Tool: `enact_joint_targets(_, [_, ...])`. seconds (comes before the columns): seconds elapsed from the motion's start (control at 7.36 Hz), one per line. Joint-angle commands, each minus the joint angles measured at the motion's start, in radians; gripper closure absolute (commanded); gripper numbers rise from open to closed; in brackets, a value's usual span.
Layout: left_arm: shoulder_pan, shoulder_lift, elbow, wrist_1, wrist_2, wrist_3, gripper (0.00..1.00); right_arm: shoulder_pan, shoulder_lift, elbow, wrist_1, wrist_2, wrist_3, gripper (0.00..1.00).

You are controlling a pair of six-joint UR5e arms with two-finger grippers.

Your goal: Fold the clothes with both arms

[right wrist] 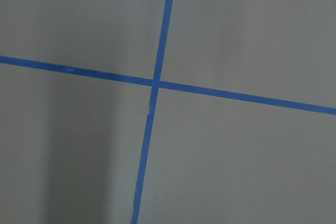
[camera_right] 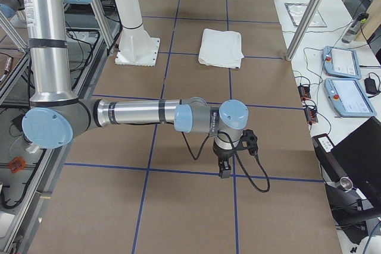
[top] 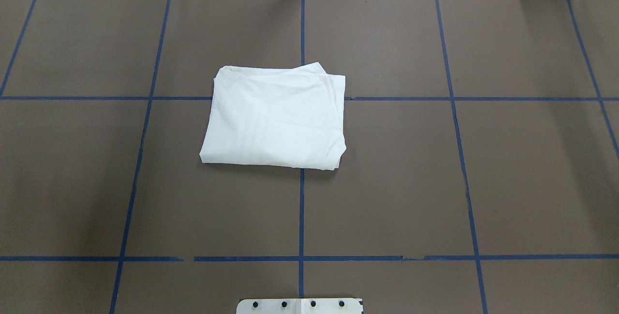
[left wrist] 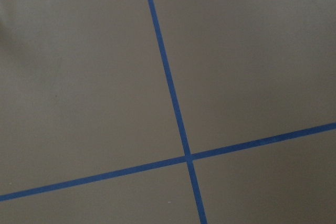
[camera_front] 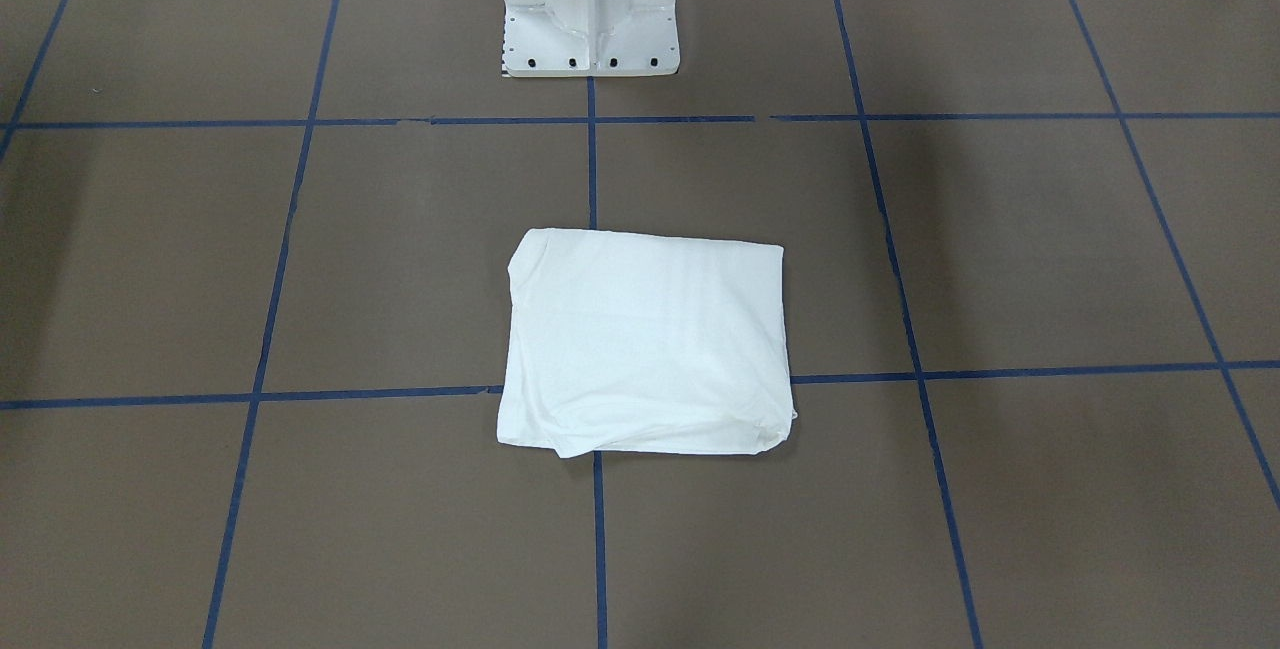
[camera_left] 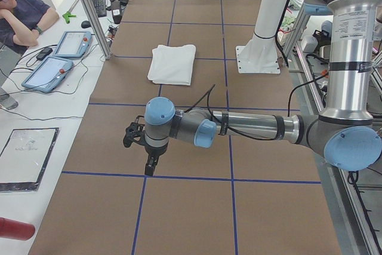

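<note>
T-shirt (top: 275, 118), white and folded into a rectangle, lies flat on the table (top: 411, 183), well away from both my grippers. My left gripper (camera_left: 149, 168) and right gripper (camera_right: 224, 171) hang over blue tape crossings (left wrist: 186, 157), holding nothing. Whether their fingers are apart, I cannot tell.

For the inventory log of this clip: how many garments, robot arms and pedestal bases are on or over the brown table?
T-shirt, white and folded: 1
Robot arms: 2, the left arm and the right arm
Pedestal base, white: 1
Total: 4
</note>
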Motion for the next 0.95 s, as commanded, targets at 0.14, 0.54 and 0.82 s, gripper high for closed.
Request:
enact_joint_targets(0.14, [-0.001,0.039,-0.045,0.1,-0.035,-0.011,0.0,0.004,-0.026,0.02,-0.002,0.009,0.005,0.0])
enact_joint_targets(0.54, [-0.001,0.04,-0.036,0.093,-0.034,-0.009,0.0,-0.002,-0.026,0.003,0.004,0.007,0.003,0.0])
enact_joint_targets(0.82, [0.004,0.066,-0.036,0.087,-0.021,-0.008,0.0,0.0,-0.028,-0.001,0.004,0.007,0.002,0.0])
